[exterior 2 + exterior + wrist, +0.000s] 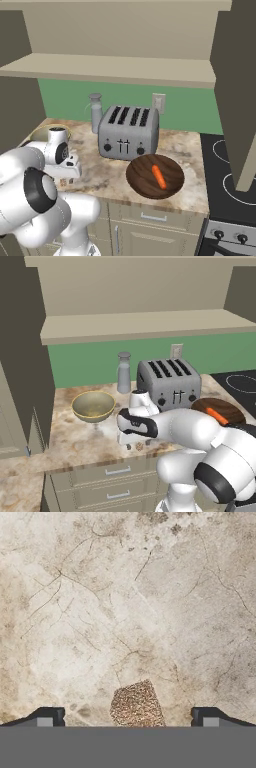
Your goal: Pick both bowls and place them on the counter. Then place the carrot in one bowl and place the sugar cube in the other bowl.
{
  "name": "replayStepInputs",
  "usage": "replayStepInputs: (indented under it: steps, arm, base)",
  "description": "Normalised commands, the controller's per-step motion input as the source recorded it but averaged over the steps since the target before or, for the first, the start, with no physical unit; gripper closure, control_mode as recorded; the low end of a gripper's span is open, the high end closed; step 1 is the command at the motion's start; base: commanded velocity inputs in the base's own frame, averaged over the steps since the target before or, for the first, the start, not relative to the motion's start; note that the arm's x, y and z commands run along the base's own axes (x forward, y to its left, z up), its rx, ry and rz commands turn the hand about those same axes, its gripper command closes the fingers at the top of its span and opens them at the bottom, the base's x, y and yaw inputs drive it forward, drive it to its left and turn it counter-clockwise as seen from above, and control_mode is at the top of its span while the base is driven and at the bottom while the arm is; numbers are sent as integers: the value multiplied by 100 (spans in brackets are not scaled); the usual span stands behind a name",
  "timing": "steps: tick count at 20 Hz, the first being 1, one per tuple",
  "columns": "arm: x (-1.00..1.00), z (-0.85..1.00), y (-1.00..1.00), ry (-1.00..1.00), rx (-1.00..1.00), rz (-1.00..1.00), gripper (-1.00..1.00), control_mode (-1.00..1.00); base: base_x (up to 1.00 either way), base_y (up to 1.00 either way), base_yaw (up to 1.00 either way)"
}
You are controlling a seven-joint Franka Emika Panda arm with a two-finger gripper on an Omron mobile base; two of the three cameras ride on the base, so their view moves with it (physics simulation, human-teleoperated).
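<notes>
Counter (pixel 75 431) carries everything. Toaster (pixel 169 382) sits at centre toward the back wall. Bottle (pixel 124 373) stands at the toaster's 9 o'clock, just beside it. Deep bowl (pixel 93 406) sits at the toaster's 8 o'clock, nearer the front. Wooden bowl (pixel 155 176) lies at the toaster's 5 o'clock, carrot (pixel 158 176) inside it. Sugar cube (pixel 136 704) rests on the counter near the front edge, at the deep bowl's 4 o'clock, between the gripper's (pixel 127 716) fingertips. Stove (pixel 227 170) adjoins the counter at 3 o'clock.
</notes>
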Motion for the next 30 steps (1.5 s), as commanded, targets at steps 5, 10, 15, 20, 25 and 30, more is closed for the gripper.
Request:
replayStepInputs:
  steps: [5, 10, 15, 20, 25, 30]
  arm:
    - [0, -7, 0, 0, -2, -1, -100, -100]
    - [5, -7, 0, 0, -1, -1, -100, -100]
    - [1, -1, 0, 0, -1, -1, -100, -100]
    - [0, 0, 0, 0, -1, -2, -100, -100]
    - [0, 0, 0, 0, 0, -2, 100, -100]
    - [0, 0, 0, 0, -2, -2, 100, -100]
  base:
    - [0, 0, 0]
    - [0, 0, 0]
    - [0, 0, 0]
    - [0, 0, 0]
    - [0, 0, 0]
    - [0, 0, 0]
